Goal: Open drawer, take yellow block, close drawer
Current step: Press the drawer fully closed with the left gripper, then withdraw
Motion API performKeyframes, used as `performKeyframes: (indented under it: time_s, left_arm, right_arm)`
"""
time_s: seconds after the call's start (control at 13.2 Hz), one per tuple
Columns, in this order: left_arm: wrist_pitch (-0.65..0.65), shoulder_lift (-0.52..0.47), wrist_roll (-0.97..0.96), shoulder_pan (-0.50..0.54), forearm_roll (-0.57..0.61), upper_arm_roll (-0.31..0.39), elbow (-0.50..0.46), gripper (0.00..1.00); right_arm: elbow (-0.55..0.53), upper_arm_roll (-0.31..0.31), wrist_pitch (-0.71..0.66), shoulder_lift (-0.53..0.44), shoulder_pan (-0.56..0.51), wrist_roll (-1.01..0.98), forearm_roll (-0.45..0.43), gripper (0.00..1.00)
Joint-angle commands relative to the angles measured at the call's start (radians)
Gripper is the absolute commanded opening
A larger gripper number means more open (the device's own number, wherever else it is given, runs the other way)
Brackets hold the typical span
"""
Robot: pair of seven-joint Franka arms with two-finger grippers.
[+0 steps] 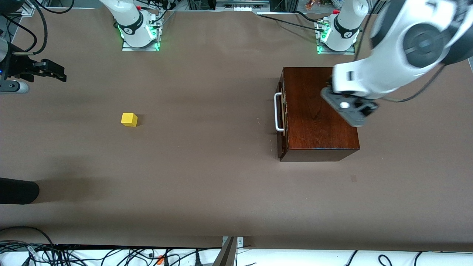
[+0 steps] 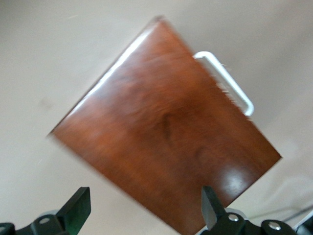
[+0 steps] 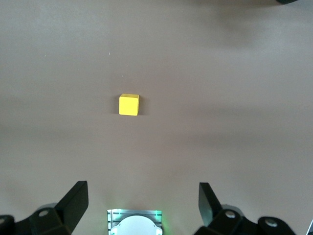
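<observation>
Hovering over the box (image 1: 319, 111) with fingers spread and empty, the left gripper (image 2: 146, 215) seems done closing the drawer (image 1: 281, 118), while the block (image 1: 129, 119) sits on the table toward nine o'clock, below the waiting right gripper (image 3: 143, 208), also spread.

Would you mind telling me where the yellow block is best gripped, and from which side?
Probably from straight above, fingers closing on two opposite upright faces. The yellow block is a small cube sitting flat on the bare table with nothing beside it, so every side face is free.
</observation>
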Motion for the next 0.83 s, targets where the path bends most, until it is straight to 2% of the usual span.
performKeyframes:
  time_s: [0.0,0.15,0.23,0.38,0.76]
  left_arm:
    - [0.000,-0.130,-0.265,0.093,0.017,0.000,-0.089,1.00]
    - [0.039,-0.216,-0.493,0.143,0.010,0.000,-0.166,1.00]
    - [0.075,-0.259,-0.532,0.163,0.009,0.000,-0.204,1.00]
    - [0.119,-0.319,-0.526,0.205,0.009,0.003,-0.261,1.00]
    - [0.120,-0.318,-0.489,0.185,0.009,0.083,-0.267,1.00]
  right_arm:
    - [0.002,0.044,-0.001,-0.011,-0.049,0.014,0.021,1.00]
    - [0.005,0.045,-0.003,-0.011,-0.047,0.014,0.021,1.00]
    - [0.005,0.047,-0.001,-0.011,-0.046,0.012,0.021,1.00]
    - [0.016,0.045,0.002,-0.011,-0.046,0.014,0.021,1.00]
    - [0.031,0.048,0.005,-0.009,-0.044,0.038,0.024,1.00]
